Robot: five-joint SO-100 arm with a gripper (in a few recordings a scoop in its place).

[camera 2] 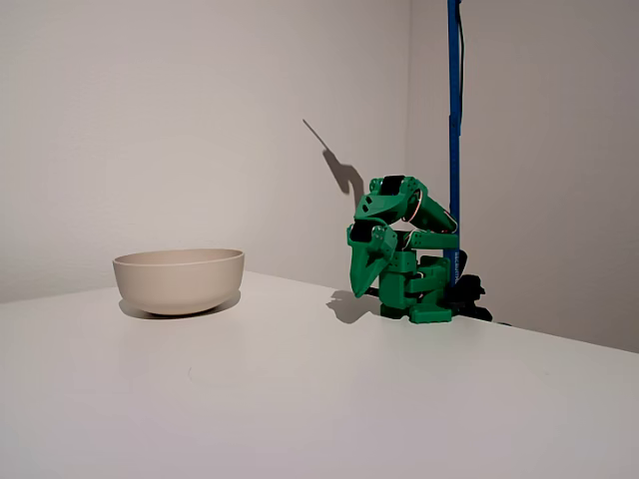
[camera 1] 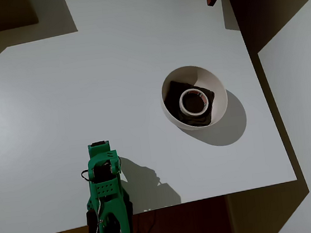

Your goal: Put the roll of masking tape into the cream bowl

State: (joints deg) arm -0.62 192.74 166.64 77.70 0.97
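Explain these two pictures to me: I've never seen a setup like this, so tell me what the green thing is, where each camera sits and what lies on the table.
The green thing is a small robot arm folded up at the edge of a white table. Its gripper points down at the table and holds nothing; its fingers are shut. One camera looks straight down from above; the other stands at table height to the side. On the table sits a cream bowl. From above you see a roll of masking tape lying inside it on a dark pad.

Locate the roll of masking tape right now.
In the overhead view, the roll of masking tape lies inside the cream bowl, on its dark pad, right of centre.
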